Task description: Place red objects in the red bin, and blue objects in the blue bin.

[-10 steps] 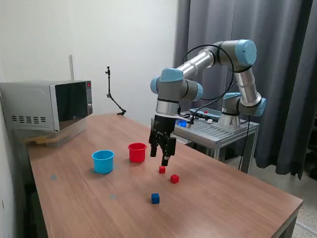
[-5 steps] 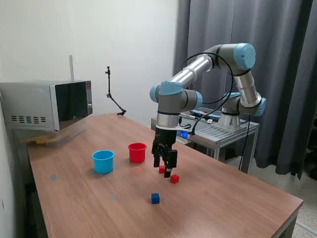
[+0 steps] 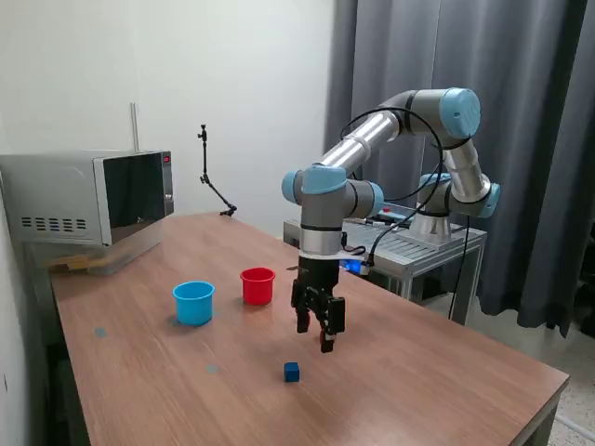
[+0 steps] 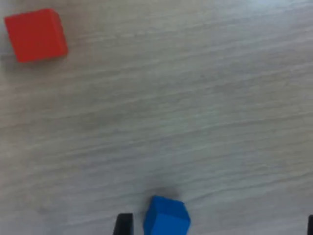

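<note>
Blue cube [image 3: 292, 372] lies on the tabletop [image 3: 418, 381], on the side of the end effector [image 3: 324, 342] nearer the exterior camera and apart from it. In the wrist view the cube [image 4: 166, 217] sits between the finger tips, beside one finger [image 4: 123, 224]. The fingers stand spread and grip nothing, which suits an approach to a pick. A red cube [image 4: 35, 35] lies further off in the wrist view; the exterior view hides it behind the end effector. Red cup [image 3: 257, 285] and blue cup [image 3: 193, 302] stand upright, mouths up, beyond the end effector toward the microwave [image 3: 88, 197], ready to receive cubes. Judged step: lowering onto the blue cube.
</note>
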Controlling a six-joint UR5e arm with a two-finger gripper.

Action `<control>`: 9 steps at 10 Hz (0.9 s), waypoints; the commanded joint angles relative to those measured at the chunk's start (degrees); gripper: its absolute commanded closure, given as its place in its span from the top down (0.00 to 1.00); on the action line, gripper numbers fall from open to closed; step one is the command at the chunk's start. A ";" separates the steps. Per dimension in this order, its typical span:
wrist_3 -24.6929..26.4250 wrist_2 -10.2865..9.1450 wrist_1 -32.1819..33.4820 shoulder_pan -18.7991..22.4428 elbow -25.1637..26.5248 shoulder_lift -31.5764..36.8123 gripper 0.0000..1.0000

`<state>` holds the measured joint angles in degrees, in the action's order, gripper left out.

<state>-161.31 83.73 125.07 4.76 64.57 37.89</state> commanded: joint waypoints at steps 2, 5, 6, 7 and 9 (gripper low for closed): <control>-1.20 0.21 -0.09 0.16 -2.16 -1.68 1.00; -1.21 1.00 -0.44 0.16 -3.47 -3.26 1.00; -1.20 1.61 -1.22 0.07 -4.00 -3.96 1.00; -1.12 1.88 -1.75 0.07 -4.88 -4.66 1.00; 0.28 3.01 -1.93 -0.01 -6.37 -5.98 1.00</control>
<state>-161.87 85.81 123.42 4.82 59.29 32.89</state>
